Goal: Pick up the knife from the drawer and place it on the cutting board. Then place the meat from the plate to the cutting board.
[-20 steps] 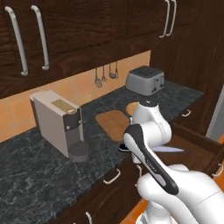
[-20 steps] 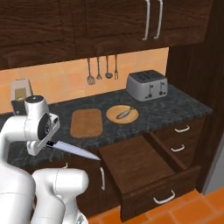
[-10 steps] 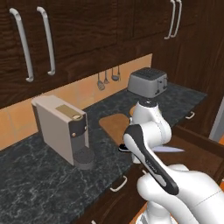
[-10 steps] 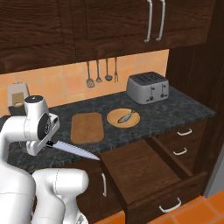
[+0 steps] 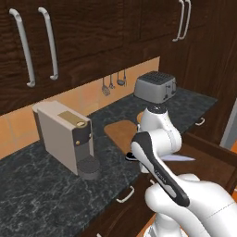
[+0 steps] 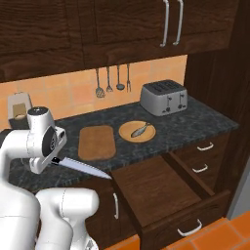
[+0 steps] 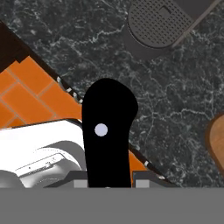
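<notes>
My gripper [image 6: 52,160] is shut on the knife [image 6: 84,168], held by its black handle [image 7: 107,131] above the front edge of the dark counter. The silver blade [image 5: 178,158] points out toward the open drawer [image 6: 161,190], whose floor is bare. The cutting board [image 6: 96,142] lies on the counter just beyond the gripper, with nothing on it, and its rounded edge [image 7: 217,141] shows at the right of the hand view. Right of the board sits the round plate [image 6: 127,133] with the meat [image 6: 141,129], a small grey fish, on it.
A coffee machine [image 5: 65,136] stands on the counter left of the board, its round drip tray [image 7: 159,19] to the left of the hand. A toaster [image 6: 164,97] is at the back right. Utensils [image 6: 117,80] hang on the wall. Orange floor tiles [image 7: 26,94] lie below.
Both base views have shifted a little, so the base has moved and the coffee machine looks nearer. The arm keeps the same pose with the knife still gripped.
</notes>
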